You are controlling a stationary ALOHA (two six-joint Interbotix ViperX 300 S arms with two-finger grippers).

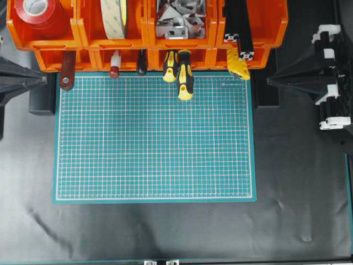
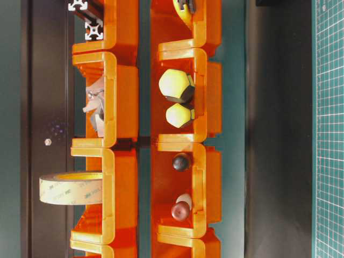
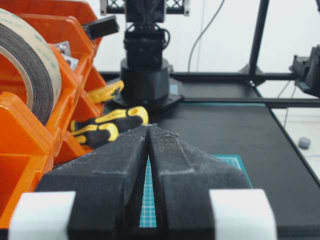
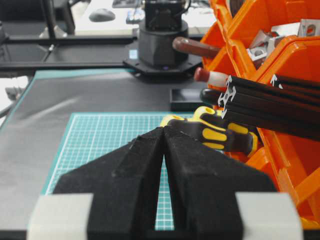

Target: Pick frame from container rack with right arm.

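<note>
From overhead we see the rack (image 1: 146, 33) along the top edge, above the green mat (image 1: 154, 138), with the frame (image 1: 238, 22) lying in its top-right bin, pale cut ends poking out over the front lip. The right arm (image 1: 331, 77) sits well apart at the right edge, and that view shows its fingertips. The right wrist view shows the right gripper (image 4: 164, 131) with jaws pressed together, holding nothing, and the frame's slotted ends (image 4: 227, 95) jutting from the bin beside yellow-and-black screwdrivers (image 4: 215, 131). The left wrist view likewise shows the left gripper (image 3: 148, 127) closed and empty, near a tape roll (image 3: 30, 65).
</note>
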